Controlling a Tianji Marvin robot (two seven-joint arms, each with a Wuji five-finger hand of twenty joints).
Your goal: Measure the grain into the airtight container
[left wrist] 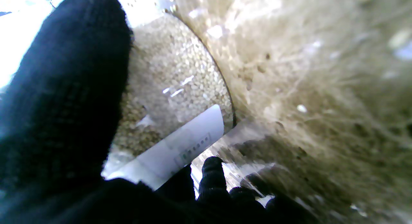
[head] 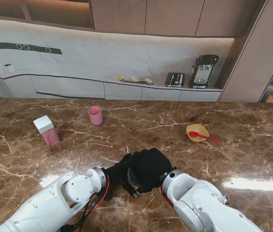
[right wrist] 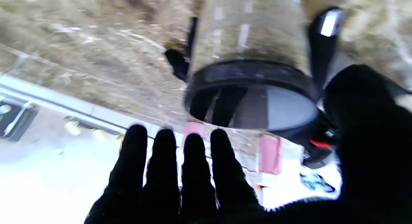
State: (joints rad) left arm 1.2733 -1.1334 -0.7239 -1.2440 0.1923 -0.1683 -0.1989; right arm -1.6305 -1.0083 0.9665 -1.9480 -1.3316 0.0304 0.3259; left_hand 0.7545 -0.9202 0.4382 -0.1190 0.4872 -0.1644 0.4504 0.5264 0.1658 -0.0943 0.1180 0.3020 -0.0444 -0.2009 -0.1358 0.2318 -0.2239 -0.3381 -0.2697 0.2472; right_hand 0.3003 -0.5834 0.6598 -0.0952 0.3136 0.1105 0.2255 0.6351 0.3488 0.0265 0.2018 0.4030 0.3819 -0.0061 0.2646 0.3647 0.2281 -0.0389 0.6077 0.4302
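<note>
You have open counter (head: 141, 130) between the pink cup (head: 95, 115) and the yellow bowl (head: 197, 132). At far left the pink-filled box (head: 47, 131) stands in the way. Both hands crowd the jar (head: 137, 175) nearest you.

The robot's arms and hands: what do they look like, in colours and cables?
Both arms have glossy white rounded shells with silver rings at the wrists. The left hand and right hand wear black knitted gloves. Red and black cables loop by the left wrist; a red cable shows at the right wrist.

A glossy brown marble surface (head: 126, 125) with pale veins fills the foreground. Beyond its far edge, a lit pale stone ledge (head: 102, 82) runs under wooden wall cabinets (head: 146, 17).
</note>
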